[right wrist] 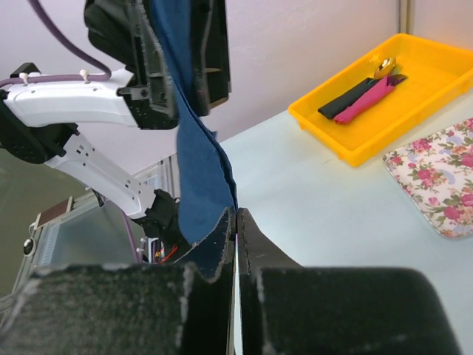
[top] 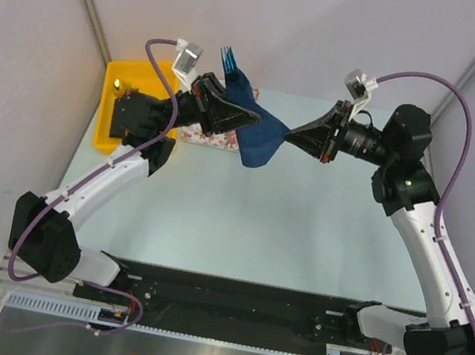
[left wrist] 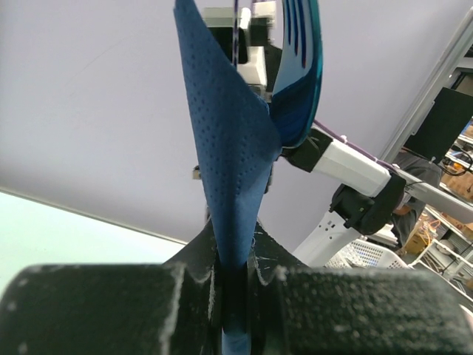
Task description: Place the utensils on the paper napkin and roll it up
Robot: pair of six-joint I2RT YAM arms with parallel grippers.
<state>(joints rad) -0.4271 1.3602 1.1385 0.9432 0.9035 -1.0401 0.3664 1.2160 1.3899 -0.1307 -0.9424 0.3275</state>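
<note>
- Left jaws are clenched on the upper part of a dark navy paper napkin [top: 261, 138]; the left wrist view shows the sheet pinched tight in the narrow slot between the two pads.
- Right jaws are clamped on the napkin's right corner, and the cloth rises from that pinch toward the left arm.
- Held this way, the napkin hangs in the air between the two arms, clear of the pale green surface [top: 256, 227], over the far middle of it.
- A blue plastic fork [top: 231, 59] stands out of the napkin's fold at the left jaws, tines pointing away from them. Its handle is hidden inside the fold, so I cannot tell whether the jaws press on it.
- A pink-and-white floral mat [right wrist: 436, 174] lies flat on the surface, below the left end of the napkin.
- Far left sits a yellow plastic tray [right wrist: 355, 144] holding a black rolled napkin and a pink rolled napkin side by side, touching.
- A small gold-coloured item [right wrist: 384, 66] lies at the tray's far end; too small to identify.
</note>
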